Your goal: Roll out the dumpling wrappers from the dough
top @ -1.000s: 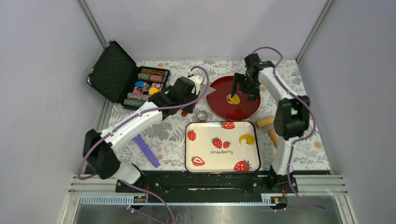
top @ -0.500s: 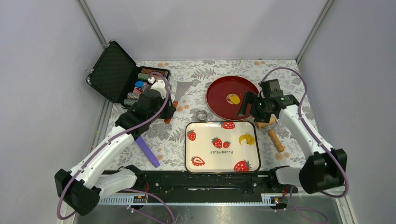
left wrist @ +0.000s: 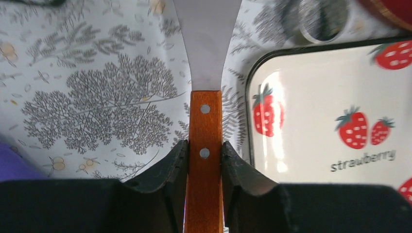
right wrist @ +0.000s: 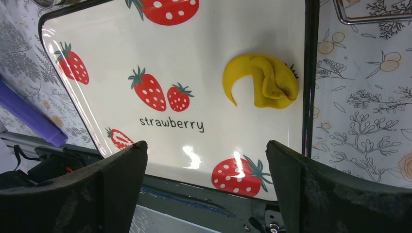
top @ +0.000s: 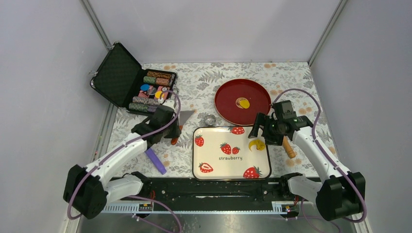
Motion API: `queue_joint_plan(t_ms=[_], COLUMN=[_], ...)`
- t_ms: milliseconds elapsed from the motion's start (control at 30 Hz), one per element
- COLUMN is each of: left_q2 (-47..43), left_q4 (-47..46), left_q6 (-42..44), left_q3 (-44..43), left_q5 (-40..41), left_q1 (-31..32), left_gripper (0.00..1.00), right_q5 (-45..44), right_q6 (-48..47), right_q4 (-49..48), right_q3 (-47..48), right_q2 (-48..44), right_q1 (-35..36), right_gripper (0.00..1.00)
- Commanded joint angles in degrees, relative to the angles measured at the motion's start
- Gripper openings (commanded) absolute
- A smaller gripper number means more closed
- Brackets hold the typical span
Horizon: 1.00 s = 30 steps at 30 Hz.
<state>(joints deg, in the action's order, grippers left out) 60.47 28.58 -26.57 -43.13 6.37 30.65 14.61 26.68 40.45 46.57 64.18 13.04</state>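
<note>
The dough (right wrist: 262, 80), a folded yellow crescent, lies at the right edge of the strawberry tray (right wrist: 233, 121), in the upper right of the right wrist view. One wrapper (top: 244, 103), a small yellow disc, sits on the red plate (top: 228, 94), above the tray and right of centre in the top view. The right gripper (right wrist: 206, 182) hovers over the tray with its fingers spread wide and nothing between them, apart from the dough. A wooden rolling pin (top: 288, 147), only partly visible, lies on the tablecloth (top: 194, 92) just right of the tray.

The left gripper (left wrist: 204, 153), left of centre in the top view, pinches the wooden handle of a metal scraper (left wrist: 206, 43). Its blade points up the frame, beside the tray's left edge. A metal ring (top: 210, 119) sits just above the tray. A purple stick (top: 155, 160) lies lower left, and an open case of poker chips (top: 119, 73) upper left.
</note>
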Motion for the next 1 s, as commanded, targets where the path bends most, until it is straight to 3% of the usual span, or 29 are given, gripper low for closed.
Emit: queue_joint_plan(t_ms=[0, 200, 400, 600, 667, 900, 967], left_q2=[5.1, 10.1, 17.3, 21.3, 21.0, 17.0, 14.3], left_q4=[-5.1, -6.0, -6.5, -5.4, -5.3, -4.3, -5.5], left_q6=[-2.2, -3.0, -2.9, -3.2, -3.4, -5.0, -5.4], left_q3=[1.0, 1.7, 1.0, -0.6, -0.9, -1.2, -0.4], left_q5=[2.0, 4.5, 1.7, -0.1, -1.0, -0.7, -2.2], left_q1=[-0.2, -0.2, -0.2, -0.4, -0.3, -1.7, -2.8], left_gripper=[0.00, 0.00, 0.01, 0.19, 0.33, 0.63, 0.66], right_q5=[1.3, 1.2, 0.5, 0.3, 0.2, 0.0, -0.2], right_q6=[0.2, 0.4, 0.4, 0.4, 0.4, 0.3, 0.1], right_q4=[0.7, 1.9, 2.5, 2.6, 2.9, 2.9, 2.8], right_q3=[-0.1, -0.6, -1.7, -2.0, -1.8, -1.4, -1.4], right_q2=[-1.9, -3.1, -3.9, -4.6, -4.7, -5.0, -5.1], right_q1=[0.4, 0.3, 0.4, 0.3, 0.3, 0.4, 0.3], right_gripper=[1.00, 0.99, 0.99, 0.99, 1.00, 0.99, 0.99])
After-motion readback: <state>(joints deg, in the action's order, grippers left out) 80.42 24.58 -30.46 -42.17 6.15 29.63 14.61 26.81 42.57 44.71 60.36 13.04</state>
